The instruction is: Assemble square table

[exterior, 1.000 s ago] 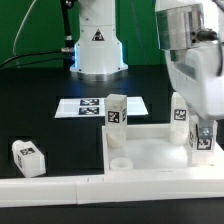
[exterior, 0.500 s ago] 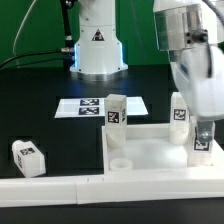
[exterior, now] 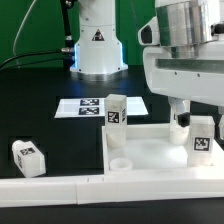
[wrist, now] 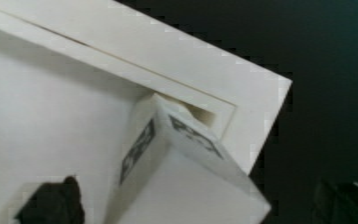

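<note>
I see the tool [exterior: 186,108] spread wide above the tabletop [exterior: 150,152], gripping nothing; one leg [exterior: 203,137] stands upright in the corner just below it.

My own wrist housing blocks a lot in the exterior view: the far-corner leg [exterior: 180,121] behind it only peeks out at the base. The tabletop [exterior: 150,152] runs off that view's right edge, and so does the rail along the front [exterior: 45,188]. My end effector's fingers show partly below the housing. In the wrist view everything's blurry; the tags on the leg [wrist: 179,165] are unreadable, and the fingertips [wrist: 55,200] are just dark blobs cut off at the edge.
</note>
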You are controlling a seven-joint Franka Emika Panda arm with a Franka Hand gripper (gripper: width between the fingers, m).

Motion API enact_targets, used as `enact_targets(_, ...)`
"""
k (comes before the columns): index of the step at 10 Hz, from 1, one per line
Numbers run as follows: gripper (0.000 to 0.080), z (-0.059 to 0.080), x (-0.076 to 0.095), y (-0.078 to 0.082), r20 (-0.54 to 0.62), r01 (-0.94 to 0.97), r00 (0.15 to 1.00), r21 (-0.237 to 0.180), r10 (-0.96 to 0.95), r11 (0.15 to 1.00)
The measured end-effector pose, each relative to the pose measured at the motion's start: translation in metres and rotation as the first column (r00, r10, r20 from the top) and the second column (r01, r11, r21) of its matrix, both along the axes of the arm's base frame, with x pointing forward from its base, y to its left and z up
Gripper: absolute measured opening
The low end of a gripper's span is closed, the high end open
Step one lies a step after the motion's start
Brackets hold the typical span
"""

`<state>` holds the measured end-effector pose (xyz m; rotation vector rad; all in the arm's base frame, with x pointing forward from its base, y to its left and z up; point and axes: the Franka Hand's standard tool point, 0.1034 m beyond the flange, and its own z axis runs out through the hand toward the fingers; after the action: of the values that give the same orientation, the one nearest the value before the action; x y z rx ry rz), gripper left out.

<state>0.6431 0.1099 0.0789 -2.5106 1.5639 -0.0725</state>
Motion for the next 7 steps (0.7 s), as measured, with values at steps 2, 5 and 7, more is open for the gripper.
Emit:
enact_targets(2,0.0649,0.001,0.004,0.0,0.056,-0.317,0.945,-0.091,0.323,0.944)
enact_targets(5,0.0649,-0.003,0.001,0.009,0.026,-0.573,0.812,-0.155,0.583,0.805)
enact_targets(7,0.0386,-0.005,0.001,0.005,0.021,-0.56,0.822,-0.156,0.57,0.814)
